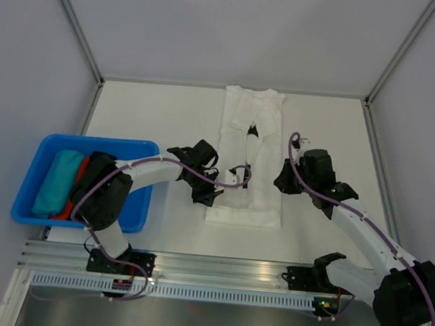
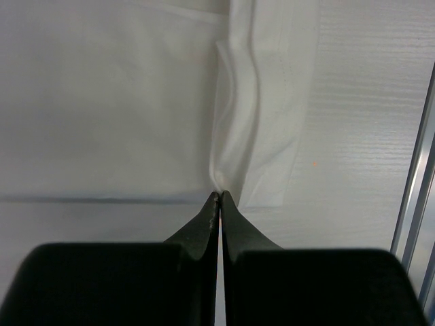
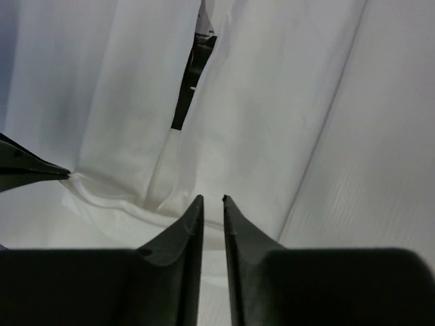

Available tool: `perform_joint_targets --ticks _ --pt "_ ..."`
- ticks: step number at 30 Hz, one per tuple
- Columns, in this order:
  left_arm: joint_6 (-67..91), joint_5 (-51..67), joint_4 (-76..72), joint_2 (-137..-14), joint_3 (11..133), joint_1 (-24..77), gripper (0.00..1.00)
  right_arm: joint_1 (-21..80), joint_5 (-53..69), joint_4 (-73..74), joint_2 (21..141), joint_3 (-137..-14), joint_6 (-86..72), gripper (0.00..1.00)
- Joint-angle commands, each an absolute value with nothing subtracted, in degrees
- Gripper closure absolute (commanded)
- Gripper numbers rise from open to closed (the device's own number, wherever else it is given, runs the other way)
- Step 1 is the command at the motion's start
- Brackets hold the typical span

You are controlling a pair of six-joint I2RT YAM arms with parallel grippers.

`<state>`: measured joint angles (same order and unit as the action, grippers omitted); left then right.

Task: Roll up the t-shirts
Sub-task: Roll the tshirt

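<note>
The white t-shirt [image 1: 250,135] lies in the middle of the surface [image 1: 153,119], folded lengthwise into a long narrow strip that runs from the far edge toward the arms, with a black printed mark showing along the centre seam. The left hand [image 2: 219,197] is at the near left corner of the strip, its fingers pressed together and pinching a small fold of the cloth at the hem. The right hand [image 3: 213,200] hovers over the near right part of the shirt, fingers a narrow gap apart with nothing visibly between them. To the left, a blue bin [image 1: 48,142] holds a teal cloth [image 1: 56,183] and a red cloth [image 1: 79,174]; I cannot tell whether these are rolled. The narrowing fold looks done, but no turn of a roll shows at the near hem, so the rolling itself seems barely begun, with the whole length left to wind up
</note>
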<state>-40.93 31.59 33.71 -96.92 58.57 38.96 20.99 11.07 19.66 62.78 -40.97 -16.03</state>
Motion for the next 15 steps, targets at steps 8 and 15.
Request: perform_joint_targets --ticks 8,15 --pt "-39.2 30.4 32.3 -96.7 61.2 38.6 0.98 20.1 6.8 22.4 61.1 -30.3 -33.4 0.54" --pt "-38.9 30.7 32.3 -97.0 61.4 38.6 0.98 20.2 8.8 19.9 57.6 -26.6 -30.6 0.55"
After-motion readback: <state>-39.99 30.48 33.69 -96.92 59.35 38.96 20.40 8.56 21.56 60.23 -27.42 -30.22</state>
